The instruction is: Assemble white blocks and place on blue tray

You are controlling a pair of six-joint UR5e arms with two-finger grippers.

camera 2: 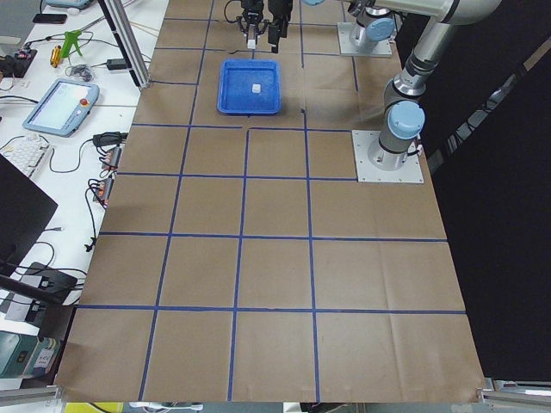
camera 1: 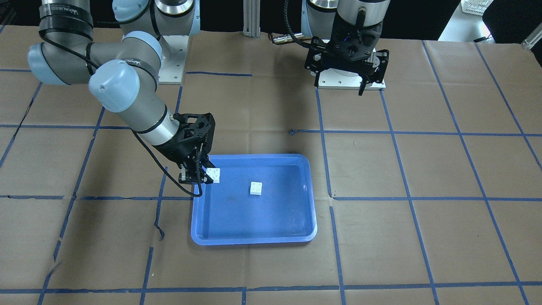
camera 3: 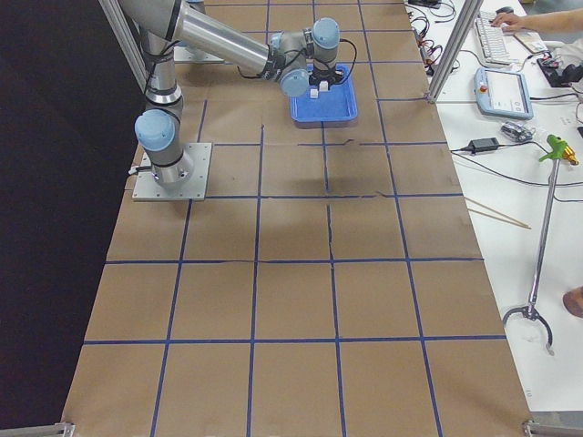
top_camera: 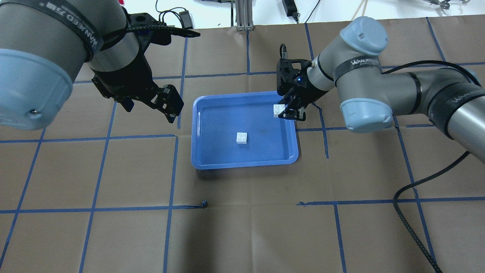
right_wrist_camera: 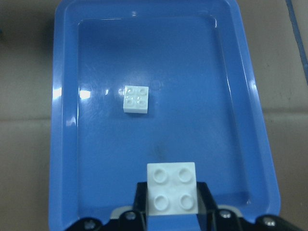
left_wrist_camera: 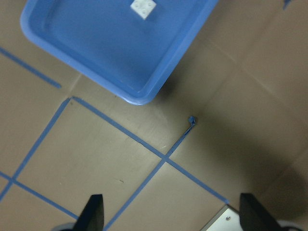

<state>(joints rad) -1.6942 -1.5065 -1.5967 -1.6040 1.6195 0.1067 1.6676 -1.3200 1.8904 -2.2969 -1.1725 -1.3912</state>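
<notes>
The right gripper [right_wrist_camera: 172,208], clamped on one white block [right_wrist_camera: 173,190] above the rim of the blue tray [top_camera: 244,165], is nearer the second white block [top_camera: 242,137] at the tray's middle than the wide-open left gripper [camera 1: 338,81].

Blue tape lines [top_camera: 94,208] are crossing the brown-papered surface [top_camera: 242,235]; the blue tray [top_camera: 261,148] is lying flat on it (roughly mid-width); two base plates [camera 1: 174,67] are sitting along the robot's side.
</notes>
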